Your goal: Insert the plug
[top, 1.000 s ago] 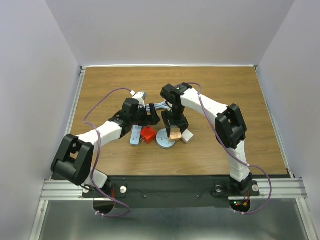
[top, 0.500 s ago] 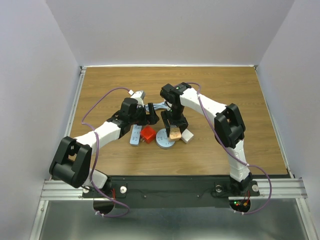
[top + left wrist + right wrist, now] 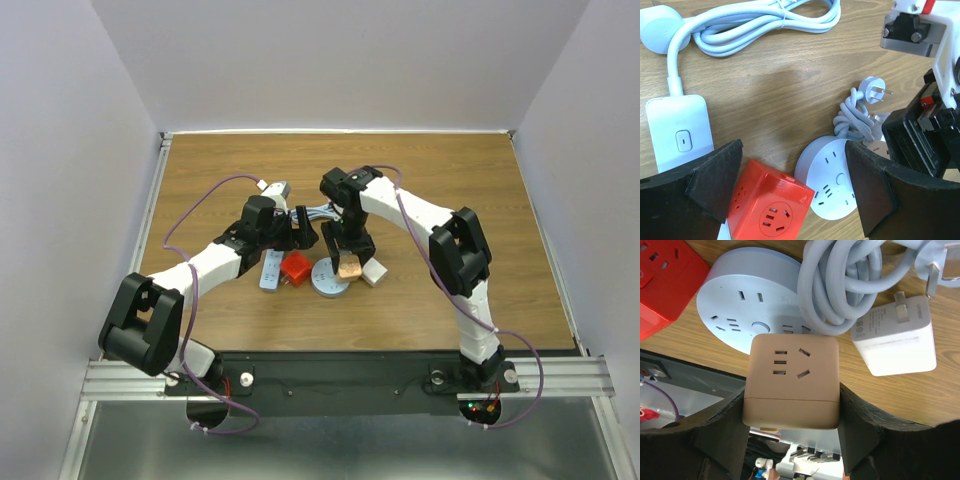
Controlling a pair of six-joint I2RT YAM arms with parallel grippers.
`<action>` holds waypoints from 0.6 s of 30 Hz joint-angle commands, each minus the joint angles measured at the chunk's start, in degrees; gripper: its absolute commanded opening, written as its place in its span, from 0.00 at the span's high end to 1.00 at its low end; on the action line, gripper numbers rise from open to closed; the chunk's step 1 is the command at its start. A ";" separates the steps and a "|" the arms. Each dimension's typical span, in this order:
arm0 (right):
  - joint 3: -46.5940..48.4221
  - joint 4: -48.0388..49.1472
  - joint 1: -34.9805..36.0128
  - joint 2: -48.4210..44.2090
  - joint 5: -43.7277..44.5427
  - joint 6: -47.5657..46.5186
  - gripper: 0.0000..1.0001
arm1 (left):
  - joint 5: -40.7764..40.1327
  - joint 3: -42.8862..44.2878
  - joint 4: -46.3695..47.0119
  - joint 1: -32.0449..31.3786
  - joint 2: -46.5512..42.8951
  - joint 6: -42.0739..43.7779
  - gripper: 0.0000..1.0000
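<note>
White walls closed off the wooden table (image 3: 450,180) on three sides, and every object sat bunched near the middle, between the two arms. As far as could be seen, no insertion had been made: the plug (image 3: 874,91) lay loose on the wood with its prongs bare, at the end of a knotted grey cord (image 3: 840,285) beside the round socket (image 3: 735,295). The right tool (image 3: 790,420) was clamped on a tan cube socket (image 3: 791,375), holding it just above the right rim of the round socket, outlet face up. The left tool (image 3: 792,182) hung spread wide with nothing between its fingers, over the red cube socket (image 3: 767,210) and the round one. Picking up the plug and seating it appeared to be all left to do; which outlet was meant could not be told. Room was tight: a white charger (image 3: 895,342) lay just beside the cord, the white power strip (image 3: 677,132) and its bundled cable (image 3: 765,25) crowded the left side, and the two wrists stood close together. Bare wood lay open toward the far wall and the right edge.
</note>
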 commanded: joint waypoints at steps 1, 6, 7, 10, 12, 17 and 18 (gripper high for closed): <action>-1.75 19.87 1.10 11.01 10.41 -0.88 1.00 | 0.34 1.20 0.64 0.33 -2.42 0.19 0.05; 1.42 19.78 1.10 13.38 10.76 -1.68 1.00 | 0.07 0.94 0.55 0.42 -2.51 0.37 0.05; 1.51 19.87 1.10 13.56 10.76 -1.85 0.99 | 0.07 0.94 0.55 0.42 -2.51 0.28 0.05; 0.55 20.30 1.28 13.82 10.76 -1.50 1.00 | 0.07 0.94 0.37 0.42 -2.59 0.37 0.05; -0.85 21.18 1.45 13.56 13.30 -0.98 0.99 | -0.10 0.94 0.46 0.50 -2.60 0.28 0.05; -3.84 23.91 1.45 13.73 13.49 -0.18 1.00 | 0.16 0.85 0.46 0.50 -2.68 0.28 0.05; -4.55 24.26 1.54 13.74 13.40 0.08 1.00 | 0.16 0.85 0.46 0.50 -2.77 0.19 0.05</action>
